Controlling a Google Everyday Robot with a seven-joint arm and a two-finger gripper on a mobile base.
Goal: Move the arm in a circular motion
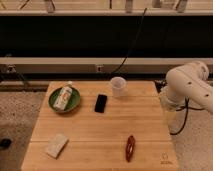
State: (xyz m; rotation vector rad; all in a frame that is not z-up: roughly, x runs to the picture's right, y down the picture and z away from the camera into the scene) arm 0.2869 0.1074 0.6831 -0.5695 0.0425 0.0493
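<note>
Where the arm is: just off the counter's right edge, its white joint level with the far right corner.
Gripper: outside the frame; its state cannot be told.
Green bowl: counter's far left, with a white bottle lying in it.
Black phone: counter's middle.
Clear cup: counter's far edge.
Reddish packet: counter's near edge.
Pale block: counter's near left.

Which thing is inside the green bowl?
The white bottle, lying in the green bowl. The phone, cup, red packet and pale block sit on the bare table. The arm stands at right; its gripper is outside the frame, so its state cannot be told.
</note>
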